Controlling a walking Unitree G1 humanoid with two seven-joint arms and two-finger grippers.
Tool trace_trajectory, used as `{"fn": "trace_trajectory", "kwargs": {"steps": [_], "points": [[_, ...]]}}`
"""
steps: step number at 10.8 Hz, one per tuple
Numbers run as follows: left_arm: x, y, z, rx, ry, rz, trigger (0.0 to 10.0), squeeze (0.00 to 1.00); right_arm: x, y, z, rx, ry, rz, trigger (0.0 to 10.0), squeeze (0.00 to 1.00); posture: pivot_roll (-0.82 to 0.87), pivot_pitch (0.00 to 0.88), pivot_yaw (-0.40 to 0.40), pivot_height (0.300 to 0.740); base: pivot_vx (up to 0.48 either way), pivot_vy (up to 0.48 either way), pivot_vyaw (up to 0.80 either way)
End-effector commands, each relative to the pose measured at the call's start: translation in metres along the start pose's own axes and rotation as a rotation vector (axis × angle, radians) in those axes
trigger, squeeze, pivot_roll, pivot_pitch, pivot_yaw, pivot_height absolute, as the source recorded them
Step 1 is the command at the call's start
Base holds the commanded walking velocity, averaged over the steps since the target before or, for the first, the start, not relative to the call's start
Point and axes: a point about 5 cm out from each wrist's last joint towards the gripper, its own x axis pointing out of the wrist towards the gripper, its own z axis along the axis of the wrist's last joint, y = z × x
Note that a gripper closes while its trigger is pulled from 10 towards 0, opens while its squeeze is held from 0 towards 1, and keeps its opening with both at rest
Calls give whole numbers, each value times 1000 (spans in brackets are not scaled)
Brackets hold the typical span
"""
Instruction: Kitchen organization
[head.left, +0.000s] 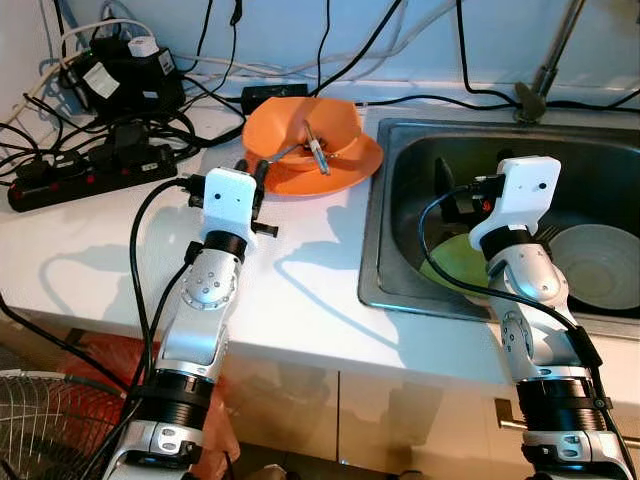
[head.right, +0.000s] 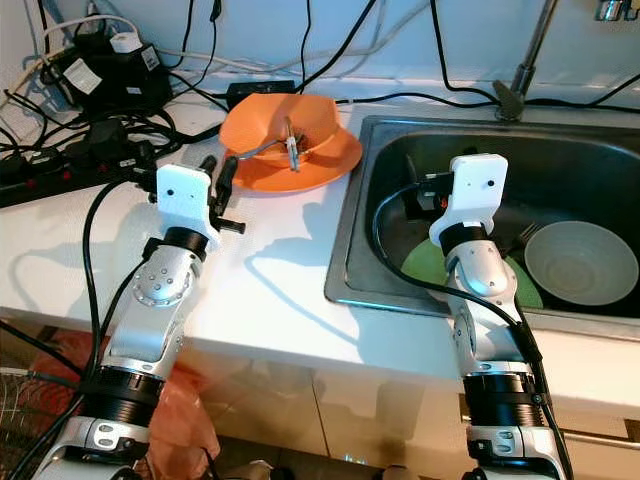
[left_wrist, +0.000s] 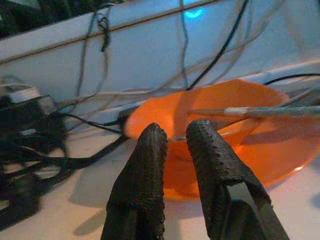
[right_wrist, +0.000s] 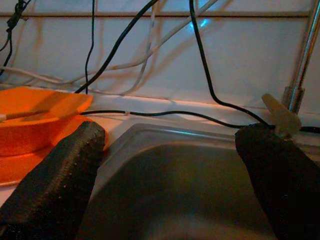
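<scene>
An orange bowl (head.left: 305, 125) sits on an orange plate (head.left: 345, 170) on the white counter (head.left: 300, 290), just left of the sink. Utensils (head.left: 318, 150) lie in the bowl, and one handle (left_wrist: 260, 112) lies across its rim. My left gripper (head.left: 255, 178) hovers at the plate's near left edge, its fingers (left_wrist: 150, 150) almost together with nothing between them. Over the left part of the steel sink (head.left: 375, 250) my right gripper (right_wrist: 170, 140) stands wide open and empty. A green plate (head.left: 450, 268) and a white bowl (head.left: 600, 265) lie in the sink.
Black power strips (head.left: 90, 178), adapters (head.left: 130, 75) and tangled cables crowd the counter's back left. The faucet (head.left: 545, 70) rises behind the sink. A wire fan guard (head.left: 40, 425) stands on the floor at the lower left.
</scene>
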Motion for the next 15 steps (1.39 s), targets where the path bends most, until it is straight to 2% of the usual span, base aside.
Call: {"fn": "trace_trajectory", "kwargs": {"steps": [1, 2, 4, 6, 9, 10, 11, 12, 14, 15], "points": [[-4, -7, 1, -89, 13, -65, 10000, 0, -1, 0, 0, -5, -1, 2, 10000, 0, 7, 103, 86, 740, 0, 0, 0], [-9, -14, -3, -121, 46, -130, 10000, 0, -1, 0, 0, -5, -2, 1, 10000, 0, 9, 105, 86, 740, 0, 0, 0], [-24, -30, -18, -104, 132, -281, 10000, 0, -1, 0, -1, -4, 1, 2, 10000, 0, 11, 106, 86, 740, 0, 0, 0], [-23, -34, -16, -118, 149, -303, 10000, 0, 0, 2, -1, -2, 2, 6, 10000, 0, 19, 107, 82, 740, 0, 0, 0], [-22, -28, -12, -116, 163, -300, 10000, 0, -1, 3, -2, 10, 9, 18, 10000, 0, 15, 106, 85, 740, 0, 0, 0], [-21, -22, -11, -108, 155, -255, 10000, 0, -1, 4, -2, 18, 11, 28, 10000, 0, 17, 105, 83, 740, 0, 0, 0], [-18, -9, -12, -147, 163, -169, 10000, 0, -1, 5, -1, 18, 10, 32, 10000, 0, 18, 103, 82, 740, 0, 0, 0], [-13, 6, -8, -314, 155, -53, 10000, 0, -2, 6, -2, 16, 11, 39, 10000, 0, 19, 100, 84, 740, 0, 0, 0], [-1, 11, 8, -432, 141, -27, 10000, 0, -2, 9, -2, 18, 13, 53, 10000, 0, 18, 94, 85, 740, 0, 0, 0], [2, 10, 14, -433, 137, -42, 10000, 0, -2, 10, -3, 18, 14, 56, 10000, 0, 19, 93, 85, 740, 0, 0, 0]]}}
